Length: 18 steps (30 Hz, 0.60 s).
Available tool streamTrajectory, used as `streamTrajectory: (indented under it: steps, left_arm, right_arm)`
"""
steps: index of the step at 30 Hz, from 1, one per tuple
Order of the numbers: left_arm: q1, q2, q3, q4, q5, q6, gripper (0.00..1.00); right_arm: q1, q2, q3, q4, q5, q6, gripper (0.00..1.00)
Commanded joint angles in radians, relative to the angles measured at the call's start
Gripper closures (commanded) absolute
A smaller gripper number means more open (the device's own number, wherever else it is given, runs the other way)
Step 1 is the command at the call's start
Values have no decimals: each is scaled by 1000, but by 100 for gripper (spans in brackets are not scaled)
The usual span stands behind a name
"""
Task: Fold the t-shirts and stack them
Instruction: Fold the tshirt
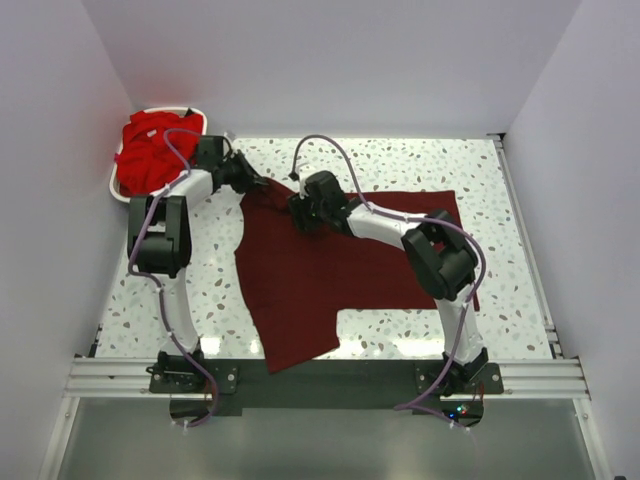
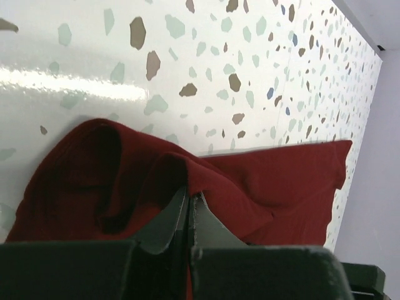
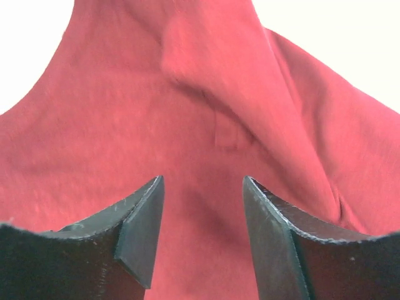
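Note:
The dark maroon t-shirt (image 1: 340,260) lies spread on the table, its lower part hanging over the near edge. My left gripper (image 1: 256,183) is shut on the shirt's far left corner, and the cloth (image 2: 250,181) bunches over its tips in the left wrist view. My right gripper (image 1: 300,212) is open and hovers just above the shirt near that corner. In the right wrist view the cloth (image 3: 206,112) fills the frame between the open fingers (image 3: 140,219). Bright red t-shirts (image 1: 150,150) lie heaped in the basket at the far left.
A white slotted basket (image 1: 119,188) stands at the table's far left corner. The speckled tabletop (image 1: 400,160) shows behind the shirt. White walls close in the sides and back. The metal rail (image 1: 320,378) runs along the near edge.

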Motion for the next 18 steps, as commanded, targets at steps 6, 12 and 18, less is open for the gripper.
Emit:
streamTrajectory:
  steps: [6,12,18]
  left_arm:
    - [-7,48,124,-21,-54,64,100]
    - [-10,65,122,-19,-56,82,100]
    - [-12,69,122,-22,-59,90,100]
  right_arm:
    - [6,109,184,5,101,-54,53]
    - [8,178,243,-26,124,-62,59]
    - [8,201,243,-42,133,-57,66]
